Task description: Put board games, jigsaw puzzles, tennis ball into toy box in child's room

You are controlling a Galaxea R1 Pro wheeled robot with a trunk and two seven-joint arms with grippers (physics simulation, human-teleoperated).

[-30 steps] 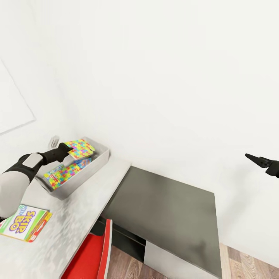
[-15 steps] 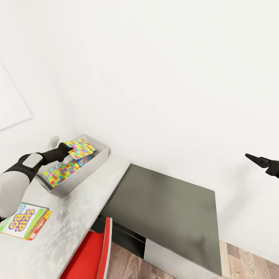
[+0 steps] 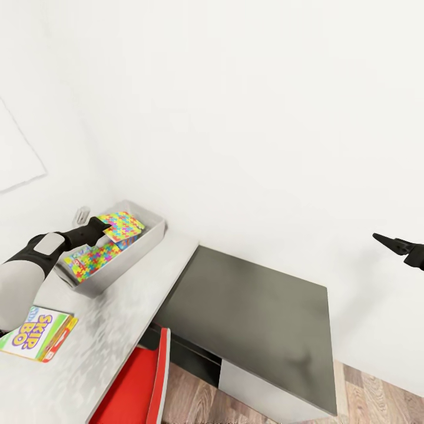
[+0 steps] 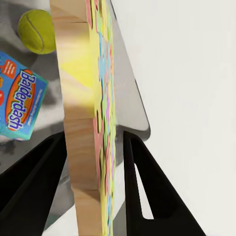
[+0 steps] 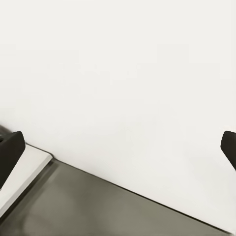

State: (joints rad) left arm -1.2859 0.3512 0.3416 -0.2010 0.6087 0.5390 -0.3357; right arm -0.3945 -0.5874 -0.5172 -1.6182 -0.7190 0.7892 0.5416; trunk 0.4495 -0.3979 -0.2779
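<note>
My left gripper (image 3: 105,229) pinches the thin multicoloured jigsaw puzzle square (image 3: 122,225) by its edge, directly over the shallow light-grey toy box (image 3: 148,239); I'd just release downward; my right gripper (image 3: 388,242) hangs spread, well apart.

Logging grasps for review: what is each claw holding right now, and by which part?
The left claw grips a jigsaw puzzle by its edge, above the toy box. The right claw holds nothing.
</note>
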